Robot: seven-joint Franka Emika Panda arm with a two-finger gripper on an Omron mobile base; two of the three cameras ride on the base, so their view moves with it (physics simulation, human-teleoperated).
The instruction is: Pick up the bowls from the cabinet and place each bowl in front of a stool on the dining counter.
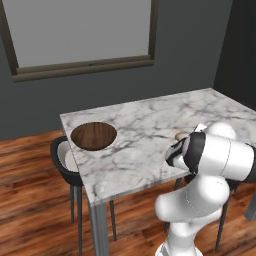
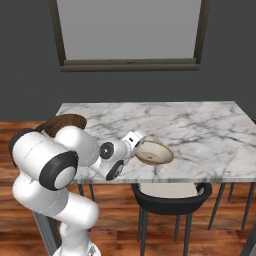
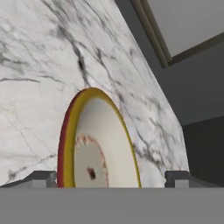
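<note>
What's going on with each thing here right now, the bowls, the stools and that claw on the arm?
wooden bowl: upright on the dining counter, above a stool.
cream bowl: on the counter, between the tool's open fingers.
tool: open, straddling the cream bowl.
second stool: tucked under the counter edge.

Two bowls: wooden bowl, ceramic bowl; two stools; one counter

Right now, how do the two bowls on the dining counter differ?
The dark wood bowl is brown with visible grain; the cream bowl is pale tan with a darker rim. The wood bowl sits at the counter's end, above one stool; the cream bowl sits at the long edge above another stool, next to the open gripper. Both are wide, shallow, and rest on the marble dining counter.
</note>
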